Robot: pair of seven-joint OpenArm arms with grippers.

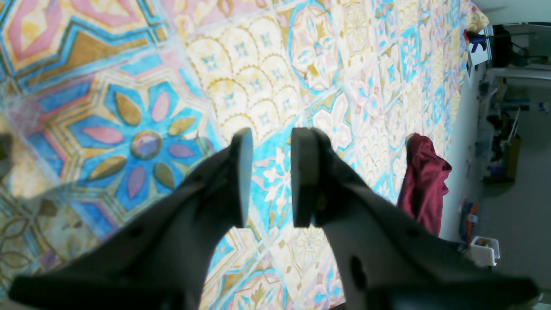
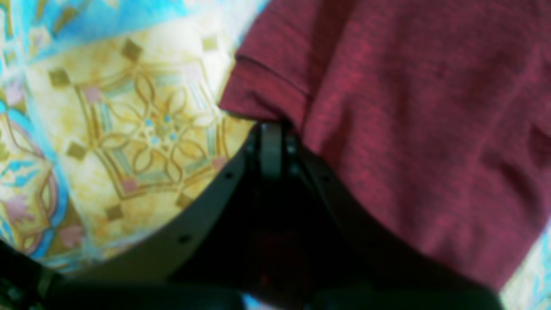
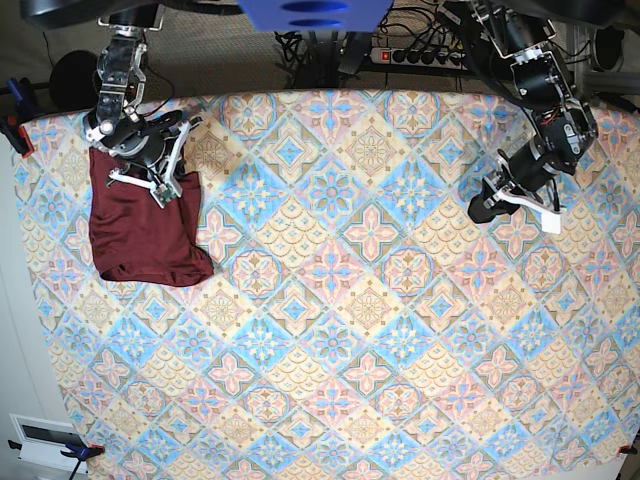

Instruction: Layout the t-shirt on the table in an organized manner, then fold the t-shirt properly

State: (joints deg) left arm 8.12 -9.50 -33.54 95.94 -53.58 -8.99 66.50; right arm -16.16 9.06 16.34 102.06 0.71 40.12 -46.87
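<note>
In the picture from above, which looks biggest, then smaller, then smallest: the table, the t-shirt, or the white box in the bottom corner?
1. The table, by far.
2. The t-shirt.
3. The white box, partly cut off.

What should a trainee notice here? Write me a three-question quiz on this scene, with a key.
1. True or false: the left gripper is holding the t-shirt.
2. In the base view, near which edge of the table does the t-shirt lie? A) left B) right C) bottom
3. Fill in: the right gripper is shut on the shirt's ____.

Key:
1. False; its jaws stand apart over bare table, far from the shirt.
2. A.
3. Edge, beside the sleeve hem.
</note>
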